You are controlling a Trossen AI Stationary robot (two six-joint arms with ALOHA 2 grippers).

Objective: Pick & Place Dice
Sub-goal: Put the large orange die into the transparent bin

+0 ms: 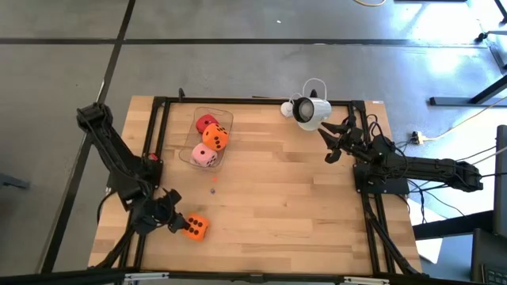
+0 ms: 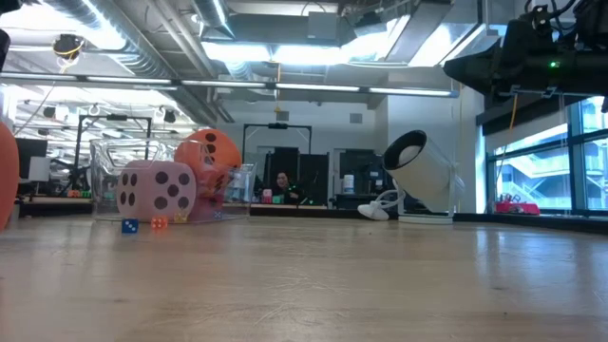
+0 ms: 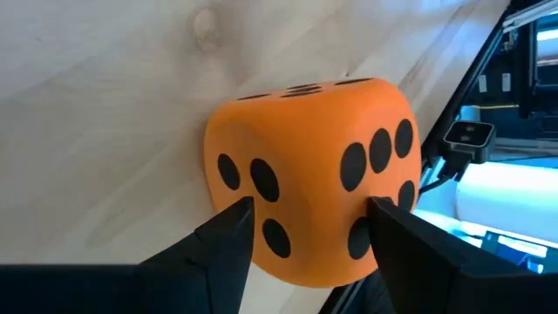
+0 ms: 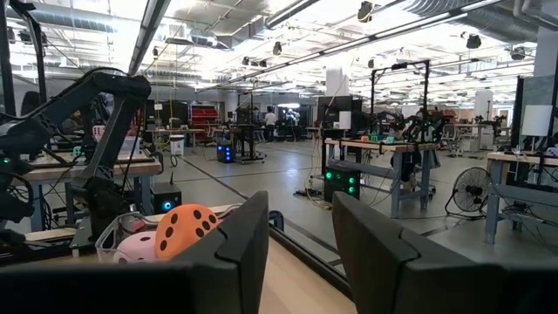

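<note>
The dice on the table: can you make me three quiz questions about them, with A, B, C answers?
1. Where does the lone orange foam die with dark pips lie?
A. in the tray
B. near the table's front left corner
C. beside the white lamp

2. How many dice sit in the clear plastic tray?
A. one
B. three
C. five

3. What is the left gripper doing?
A. hanging far from any die
B. resting in the tray
C. reaching for the lone orange die

Answers: 1 B, the high view shows it there. 2 B, one red, one orange, one pink. 3 C, the left wrist view shows the die just ahead of the fingers.

Four big dice — two orange [image 1: 196, 228] [image 1: 215, 137], one pink [image 1: 205, 155], one red [image 1: 206, 123].
</note>
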